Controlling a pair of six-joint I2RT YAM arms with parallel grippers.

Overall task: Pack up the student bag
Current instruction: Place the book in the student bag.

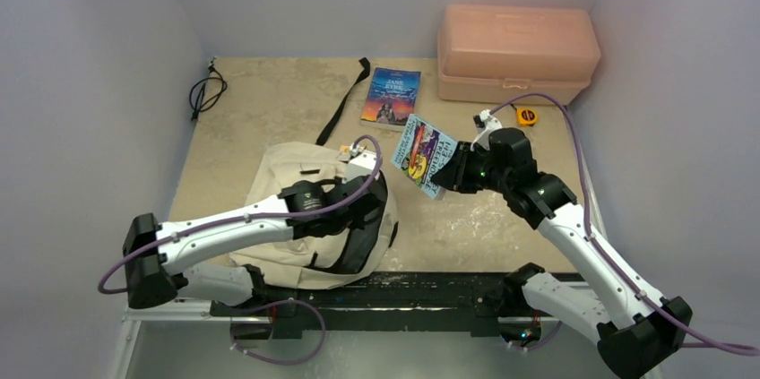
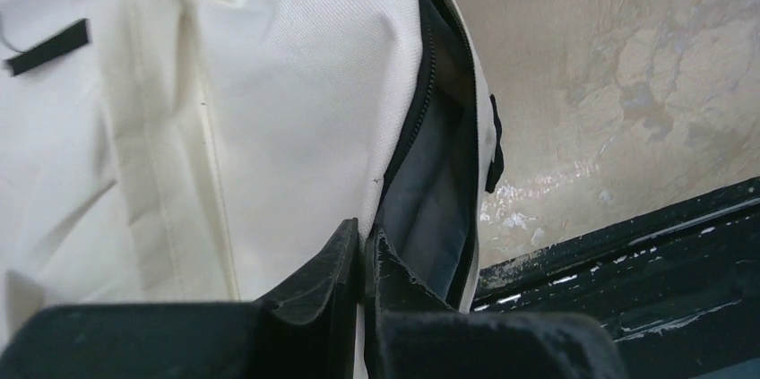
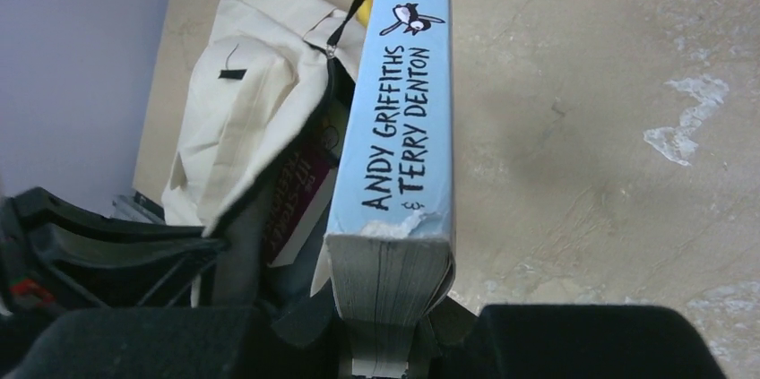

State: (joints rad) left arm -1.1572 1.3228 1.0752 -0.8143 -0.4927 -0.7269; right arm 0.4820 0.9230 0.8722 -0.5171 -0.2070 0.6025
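Observation:
The cream student bag (image 1: 278,182) lies at the near left of the table, its zipped mouth facing right and showing dark lining (image 2: 430,209). My left gripper (image 1: 366,189) is shut on the bag's upper flap edge (image 2: 363,245) and holds the mouth open. My right gripper (image 1: 451,171) is shut on a light-blue paperback (image 1: 423,157), held in the air right of the bag's mouth; its spine (image 3: 403,110) reads Andy Griffiths & Terry Denton. A maroon book (image 3: 291,204) sits inside the bag (image 3: 242,101). A second blue book (image 1: 391,95) lies flat farther back.
A salmon-pink plastic box (image 1: 515,52) stands at the back right, a yellow tape measure (image 1: 526,116) in front of it. A black cable (image 1: 204,94) lies at the back left. A long black strap (image 1: 342,103) trails from the bag toward the back.

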